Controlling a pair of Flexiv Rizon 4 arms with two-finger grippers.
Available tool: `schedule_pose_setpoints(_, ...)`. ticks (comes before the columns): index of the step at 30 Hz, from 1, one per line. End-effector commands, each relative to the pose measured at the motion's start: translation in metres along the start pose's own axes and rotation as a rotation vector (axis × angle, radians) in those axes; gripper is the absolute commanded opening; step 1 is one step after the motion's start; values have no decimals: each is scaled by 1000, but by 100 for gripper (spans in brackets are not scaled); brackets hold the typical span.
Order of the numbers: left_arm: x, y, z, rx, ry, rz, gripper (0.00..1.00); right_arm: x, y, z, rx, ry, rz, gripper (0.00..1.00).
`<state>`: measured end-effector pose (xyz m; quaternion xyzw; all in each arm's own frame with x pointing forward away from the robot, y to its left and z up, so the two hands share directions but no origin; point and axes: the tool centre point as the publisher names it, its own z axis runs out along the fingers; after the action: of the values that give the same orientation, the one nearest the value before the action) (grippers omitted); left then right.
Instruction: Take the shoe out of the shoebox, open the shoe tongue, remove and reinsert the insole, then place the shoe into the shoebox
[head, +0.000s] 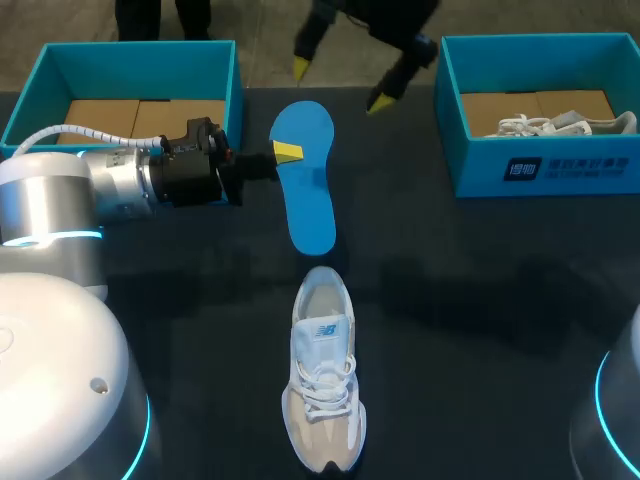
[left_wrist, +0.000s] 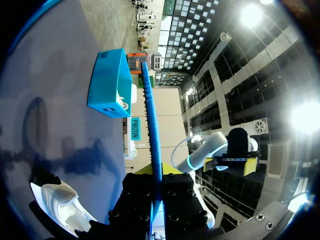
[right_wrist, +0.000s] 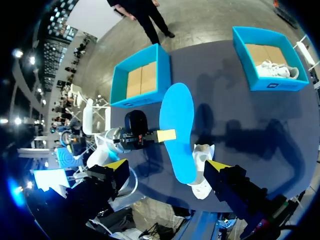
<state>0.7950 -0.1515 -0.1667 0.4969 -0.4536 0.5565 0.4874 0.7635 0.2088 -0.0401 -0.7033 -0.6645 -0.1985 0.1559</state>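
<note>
A blue insole (head: 308, 190) hangs flat above the dark table, pinched at its edge by my left gripper (head: 286, 153), which is shut on it. In the left wrist view the insole (left_wrist: 150, 120) runs edge-on out from between the fingers of that gripper (left_wrist: 157, 176). The white and beige shoe (head: 324, 385) lies on the table nearer the front, heel toward the insole. My right gripper (head: 339, 84) hovers open high above the far edge, holding nothing. From its view the insole (right_wrist: 178, 130) and shoe (right_wrist: 202, 170) lie below its spread gripper (right_wrist: 168, 165).
An empty teal shoebox (head: 40, 80) with a cardboard floor stands at the back left. A second teal shoebox (head: 540, 170) at the back right holds another white shoe (head: 560, 124). Open dark tabletop lies either side of the shoe.
</note>
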Motion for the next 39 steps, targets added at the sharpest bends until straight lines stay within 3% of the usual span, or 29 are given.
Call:
schedule_pose_setpoints(1,0,1,-1,-2,-3,-1,0,-15,-3,2,-3,627,1,100)
schedule_pose_setpoints(23,0,1,-1,-2,-3,-1,0,-44,4,28,15,951,-31,100)
schedule_pose_setpoints(39,0,1,-1,-2,-3,-1,0,-55,4,45,24,1017,-32,100)
